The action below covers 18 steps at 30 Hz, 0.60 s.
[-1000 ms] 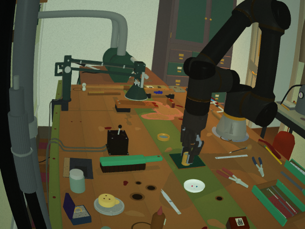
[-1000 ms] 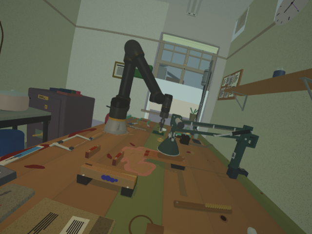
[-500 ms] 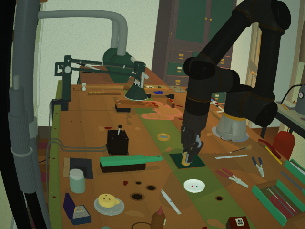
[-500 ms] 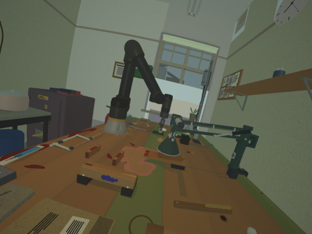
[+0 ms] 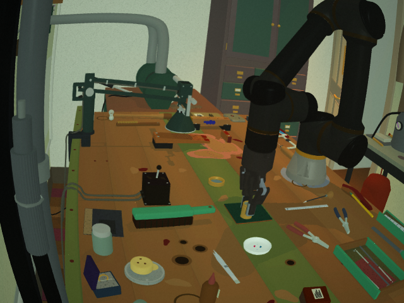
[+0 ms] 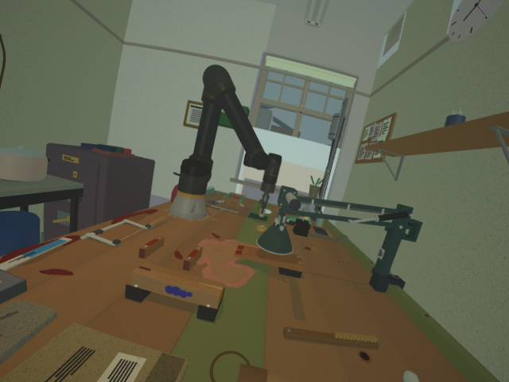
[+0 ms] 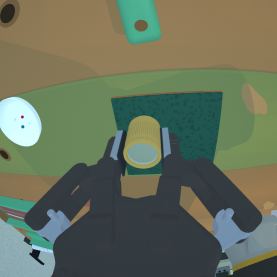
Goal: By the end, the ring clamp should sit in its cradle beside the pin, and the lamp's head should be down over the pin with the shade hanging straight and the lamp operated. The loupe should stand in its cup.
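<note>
On the green strip in the middle of the bench lies a dark green pad (image 5: 248, 212) (image 7: 178, 124). The yellow loupe (image 5: 245, 210) (image 7: 142, 141) stands upright on that pad, lens up, and is held by my closed gripper (image 5: 251, 206) (image 7: 140, 144) (image 6: 263, 210). Farther back the dark green lamp shade (image 5: 180, 124) (image 6: 274, 240) hangs over the wooden bench pin (image 5: 181, 137) (image 6: 269, 255). The lamp's arm (image 5: 130, 86) (image 6: 349, 209) reaches from a post at the bench's left edge. A black switch box (image 5: 156, 187) with a lever stands left of the pad. I cannot make out the ring clamp or the loupe's cup.
A green-handled brush (image 5: 169, 215) lies just left of the pad, its handle end (image 7: 139, 22) close by. A yellow tape ring (image 5: 216, 181) lies behind the pad and a white dish (image 5: 257, 245) (image 7: 19, 121) in front. Pliers (image 5: 308, 235), a ruler (image 5: 306, 207) and green trays (image 5: 368, 265) lie to the right.
</note>
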### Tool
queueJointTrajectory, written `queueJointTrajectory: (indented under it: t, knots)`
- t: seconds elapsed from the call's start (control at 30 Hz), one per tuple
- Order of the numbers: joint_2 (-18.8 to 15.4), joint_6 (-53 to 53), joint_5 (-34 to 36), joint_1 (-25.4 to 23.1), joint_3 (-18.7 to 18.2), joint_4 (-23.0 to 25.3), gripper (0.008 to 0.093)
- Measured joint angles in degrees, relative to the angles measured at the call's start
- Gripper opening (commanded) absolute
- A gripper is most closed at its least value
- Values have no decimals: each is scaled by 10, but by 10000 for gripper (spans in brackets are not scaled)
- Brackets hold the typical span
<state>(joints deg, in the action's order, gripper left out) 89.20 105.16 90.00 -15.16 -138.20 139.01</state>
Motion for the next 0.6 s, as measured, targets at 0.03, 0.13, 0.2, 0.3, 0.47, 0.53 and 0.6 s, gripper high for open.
queueJointTrajectory:
  t: [0.03, 0.13, 0.2, 0.3, 0.47, 0.53, 0.6]
  knots:
    - [1, 0, 0, 0, 0, -1, 80]
    - [4, 0, 0, 0, 2, -7, 80]
    - [9, 0, 0, 0, 4, -13, 80]
    - [16, 0, 0, 0, 7, -24, 80]
    - [26, 0, 0, 0, 13, -39, 80]
    - [28, 0, 0, 0, 14, -42, 80]
    - [29, 0, 0, 0, 14, -43, 80]
